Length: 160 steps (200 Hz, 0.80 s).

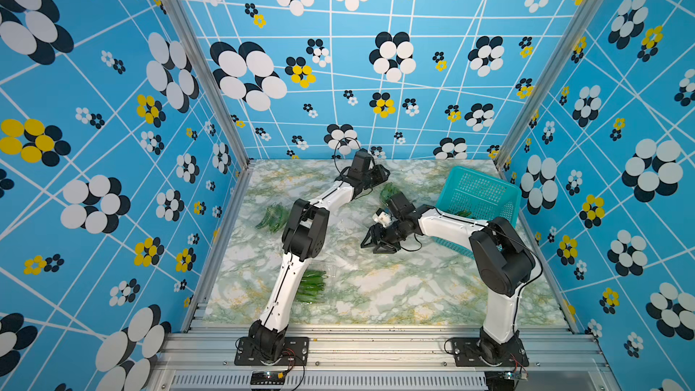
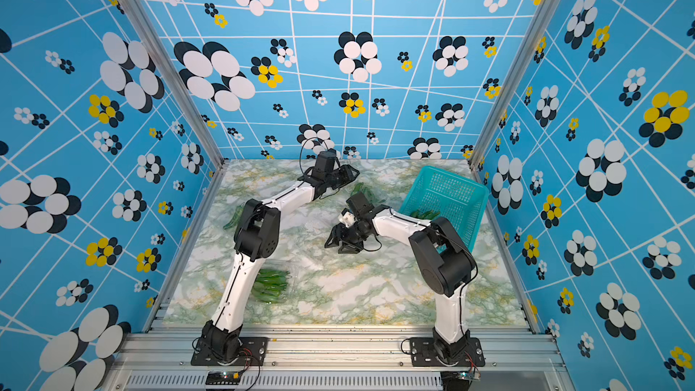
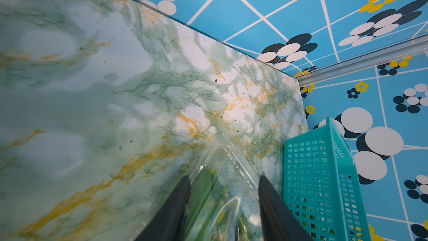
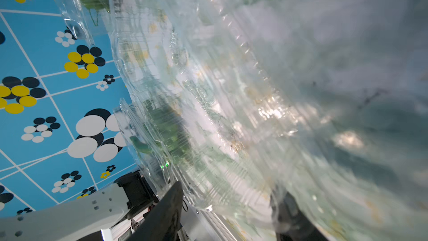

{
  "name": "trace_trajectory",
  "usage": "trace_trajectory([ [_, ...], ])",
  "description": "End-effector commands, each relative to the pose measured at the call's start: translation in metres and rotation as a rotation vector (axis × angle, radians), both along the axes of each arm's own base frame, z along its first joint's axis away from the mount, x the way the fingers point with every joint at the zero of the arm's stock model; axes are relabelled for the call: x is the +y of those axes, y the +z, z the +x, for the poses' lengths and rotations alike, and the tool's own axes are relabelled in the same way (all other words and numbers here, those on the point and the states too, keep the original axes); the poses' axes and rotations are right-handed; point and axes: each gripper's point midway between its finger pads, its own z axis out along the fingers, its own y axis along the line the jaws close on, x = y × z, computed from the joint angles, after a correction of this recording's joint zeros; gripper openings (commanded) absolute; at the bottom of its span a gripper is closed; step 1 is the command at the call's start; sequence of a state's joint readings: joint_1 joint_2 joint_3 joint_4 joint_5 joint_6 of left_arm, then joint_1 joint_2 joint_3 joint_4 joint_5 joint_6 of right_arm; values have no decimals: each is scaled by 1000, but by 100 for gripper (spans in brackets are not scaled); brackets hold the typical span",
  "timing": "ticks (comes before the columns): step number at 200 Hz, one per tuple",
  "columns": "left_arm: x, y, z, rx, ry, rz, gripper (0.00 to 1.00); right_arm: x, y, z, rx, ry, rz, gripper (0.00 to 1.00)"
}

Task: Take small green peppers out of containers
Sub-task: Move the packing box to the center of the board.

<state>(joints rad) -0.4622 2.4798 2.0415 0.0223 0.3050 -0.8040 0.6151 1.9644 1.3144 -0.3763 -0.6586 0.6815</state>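
Peppers: small green peppers fill the front container beside the left arm; a few lie in the teal basket.
Far container: the clear far container holds peppers, just beside the basket.
Left gripper: the left gripper is half-closed on the far container's sides.
Right gripper: the right gripper has its jaws apart over the marble table, with blurred clear plastic between them; grip unclear.

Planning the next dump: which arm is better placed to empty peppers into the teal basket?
Left. The left gripper holds a clamshell with peppers right beside the basket; the right gripper points away from it, mid-table.
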Motion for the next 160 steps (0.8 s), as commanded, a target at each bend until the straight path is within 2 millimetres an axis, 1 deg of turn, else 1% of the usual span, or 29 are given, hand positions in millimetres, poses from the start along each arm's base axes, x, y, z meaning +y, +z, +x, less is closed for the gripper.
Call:
trace_trajectory([
  [1,7,-13,-10,60,-14,15,50,25,20,33,-89,-3,49,62],
  [20,10,-14,-9,62,-9,10,50,41,23,53,-129,7,59,63],
  [25,11,-14,-9,63,-8,8,50,44,18,55,-121,14,58,63],
  [28,11,-15,-10,64,-8,8,50,50,27,63,-145,16,75,63],
  [33,12,-16,-10,67,-6,8,50,55,27,68,-151,18,79,63],
  [36,12,-17,-10,68,-5,8,50,57,32,70,-159,19,88,63],
  [38,13,-17,-10,67,-2,8,50,59,23,71,-145,23,82,63],
  [43,14,-17,-10,67,-1,6,50,64,19,74,-135,29,90,64],
  [56,16,-19,-10,71,5,7,50,72,19,79,-136,41,103,64],
  [65,18,-19,-10,71,10,7,50,72,21,81,-149,45,87,65],
  [81,20,-18,-10,70,12,6,50,64,24,76,-159,47,44,67],
  [93,19,-19,-10,71,13,8,50,54,24,69,-161,51,23,69],
  [97,20,-18,-10,70,13,8,50,52,23,66,-159,53,21,69],
  [102,20,-17,-10,68,14,9,50,49,16,61,-147,58,10,69],
  [103,20,-17,-10,67,14,9,50,48,22,60,-157,58,16,69],
  [105,20,-16,-10,67,14,8,50,47,27,59,-166,57,20,69],
  [118,21,-17,-10,70,16,13,50,37,29,48,-167,67,-1,69],
  [125,21,-17,-11,71,15,14,50,32,37,44,-191,75,-5,69],
  [126,21,-16,-11,71,14,15,50,29,33,41,-180,77,-15,69],
  [128,21,-17,-11,71,14,15,50,26,32,37,-175,79,-24,69],
  [135,21,-16,-12,73,12,16,50,16,36,31,-180,86,-45,69],
  [155,21,-15,-17,72,9,19,50,-17,64,22,-237,69,-97,69],
  [157,21,-16,-17,72,8,19,50,-20,71,22,-254,64,-97,69],
  [158,21,-16,-17,73,8,20,50,-23,69,22,-247,61,-106,69],
  [160,21,-15,-18,72,8,19,50,-26,72,21,-255,58,-110,69],
])
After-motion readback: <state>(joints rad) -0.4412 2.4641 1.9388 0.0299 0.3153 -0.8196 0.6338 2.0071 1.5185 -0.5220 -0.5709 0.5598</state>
